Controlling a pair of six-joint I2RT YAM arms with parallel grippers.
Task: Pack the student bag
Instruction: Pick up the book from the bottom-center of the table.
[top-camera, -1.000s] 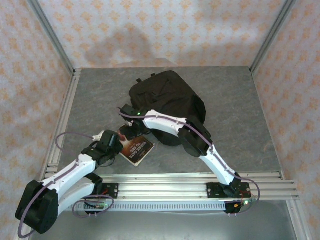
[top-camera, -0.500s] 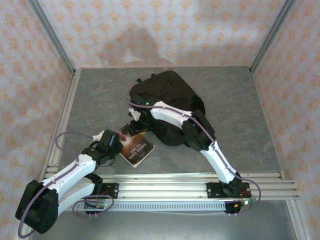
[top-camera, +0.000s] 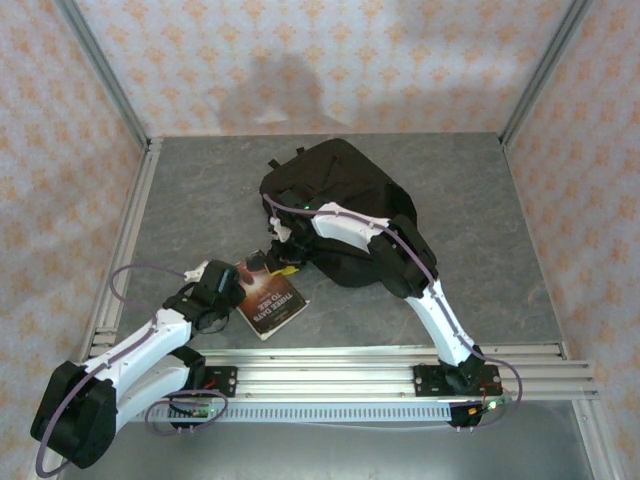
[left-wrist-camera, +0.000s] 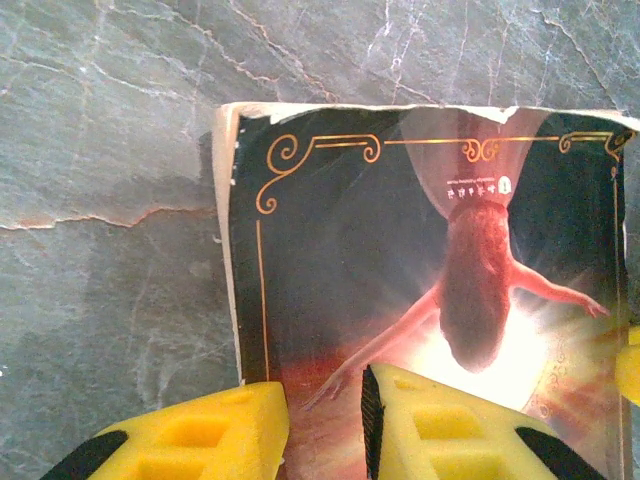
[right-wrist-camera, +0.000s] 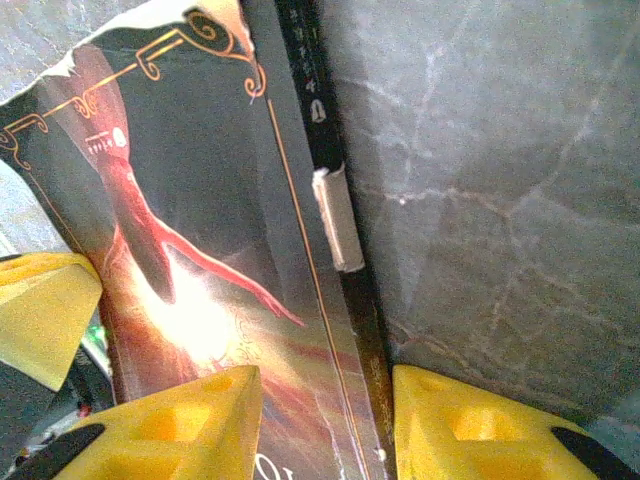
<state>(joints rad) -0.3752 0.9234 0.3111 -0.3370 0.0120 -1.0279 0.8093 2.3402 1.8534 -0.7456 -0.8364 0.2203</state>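
Note:
The student bag (top-camera: 335, 195), a large black backpack, lies at the middle of the table. In front of it a paperback book (top-camera: 272, 300) lies flat; its dark cover (left-wrist-camera: 400, 250) bears a glowing red figure. My left gripper (top-camera: 230, 288) points down at the book's left edge, its yellow fingers (left-wrist-camera: 190, 440) a little apart over the cover (left-wrist-camera: 325, 430), part shut. My right gripper (top-camera: 283, 262) sits at the book's far end beside the bag. It is open, its jaws (right-wrist-camera: 325, 425) straddling the spine (right-wrist-camera: 345, 250), one finger over the cover and one over the table.
The grey stone-patterned table (top-camera: 480, 230) has room to the right and at the back left. Aluminium rails run along the near edge (top-camera: 400, 365) and the left side (top-camera: 125, 240). Patterned walls enclose the table. The other arm's yellow finger (right-wrist-camera: 40, 310) shows at the book's edge.
The right arm has swung its gripper right and nearer, to the book's far end, and its jaws have narrowed around the spine. The left arm has stayed put; the book has turned a little and shifted nearer.

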